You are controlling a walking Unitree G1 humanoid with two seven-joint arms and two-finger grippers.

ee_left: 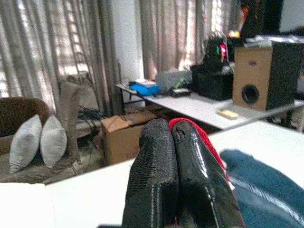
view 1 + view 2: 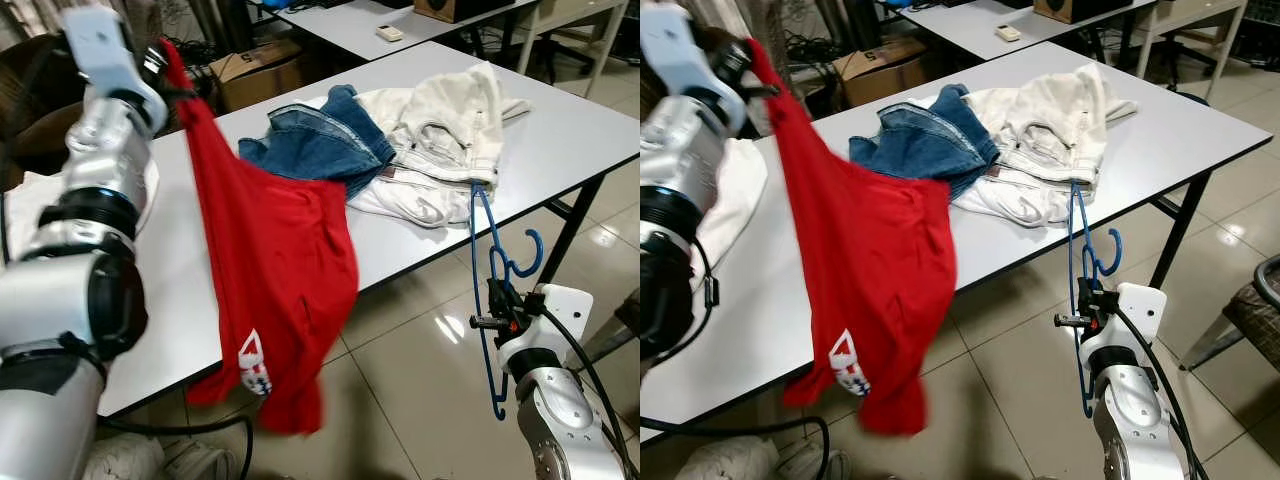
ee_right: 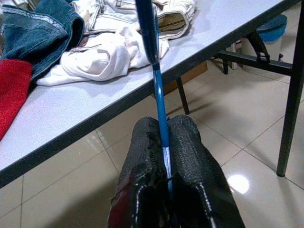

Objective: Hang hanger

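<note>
Nearest the camera, low on the robot's right and out past the table's edge, the right claw (image 2: pixel 497 322) pinches the thin bar of a blue hanger (image 2: pixel 487 290). Its two fingers (image 3: pixel 187 156) press together on the wire, as the right wrist view shows. The hanger stands roughly upright, hook (image 2: pixel 527 257) to the side and top end close to the white clothes, probably so its shoulder can be fed into a garment.

Up on the left, the left claw (image 2: pixel 165 72) is raised high with its fingers (image 1: pixel 156 175) pressed shut on a fold of a red shirt (image 2: pixel 275 270). Lifted this way, the shirt hangs free, draping over the near edge of the table (image 2: pixel 580 130), its hem below the tabletop and above the tiled floor (image 2: pixel 420 400). That likely opens it for the hanger. Shirt and hanger are well apart, so the threading looks not yet started.

Farther back on the table lie blue jeans (image 2: pixel 320 140) and, beside them, a heap of white clothes (image 2: pixel 440 140), apparently waiting. Beyond stand a cardboard box (image 2: pixel 255 70) and a second table (image 2: pixel 370 25).
</note>
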